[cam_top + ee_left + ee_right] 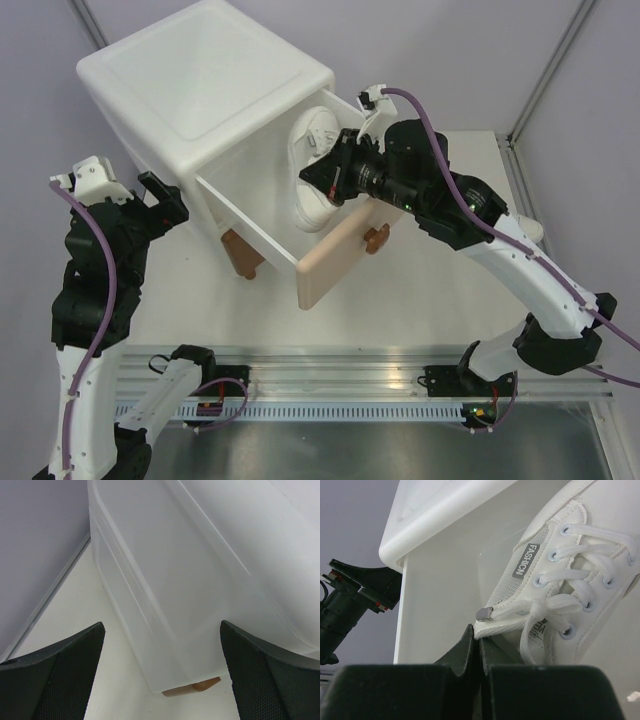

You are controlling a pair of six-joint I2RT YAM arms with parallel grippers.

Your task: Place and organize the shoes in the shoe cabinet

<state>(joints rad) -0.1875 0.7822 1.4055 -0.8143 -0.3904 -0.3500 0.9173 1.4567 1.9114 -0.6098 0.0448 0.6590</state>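
Note:
The white shoe cabinet stands at the back left, its upper drawer pulled out with the beige front toward me. A white sneaker lies in the drawer, and another white shoe shows on the table at the right. My right gripper is shut on the sneaker's collar edge. In the right wrist view the gripper pinches the mesh rim of the laced sneaker. My left gripper is open and empty beside the cabinet's left wall. The black shoes are out of view.
The drawer's bear knob faces the right arm. A brown cabinet foot shows under the drawer and in the left wrist view. The left arm shows past the cabinet's wall in the right wrist view.

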